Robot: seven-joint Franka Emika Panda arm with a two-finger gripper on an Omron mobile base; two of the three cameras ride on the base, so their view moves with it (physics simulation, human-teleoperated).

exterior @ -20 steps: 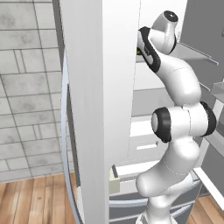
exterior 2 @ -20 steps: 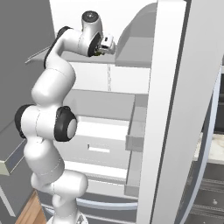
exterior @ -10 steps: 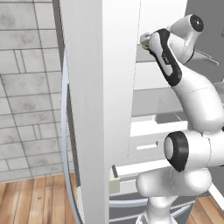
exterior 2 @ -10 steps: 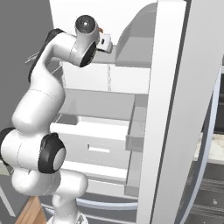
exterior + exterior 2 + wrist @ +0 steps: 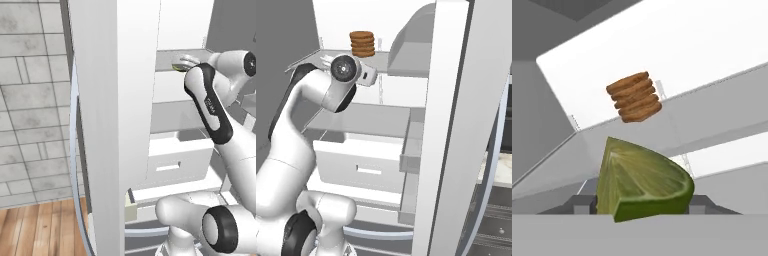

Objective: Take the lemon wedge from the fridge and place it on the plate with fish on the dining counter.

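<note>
Left base view: arm reaches past the open white door into the fridge [image 5: 175, 150]; a sliver of the lemon wedge [image 5: 178, 67] at the wrist, upper shelf level.
Right base view: stack of brown discs [image 5: 362, 44] on the upper shelf above the hand.
Hand view: gripper [image 5: 642, 204] pinching the lemon wedge [image 5: 643, 182] between its fingertips; discs beyond on the shelf

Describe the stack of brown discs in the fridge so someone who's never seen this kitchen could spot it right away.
Look into the open fridge with its white interior and find the grey upper shelf. The stack of brown round discs stands on it, toward the back. It is brown and layered, unlike the yellow-green lemon wedge nearer the hand camera.
</note>
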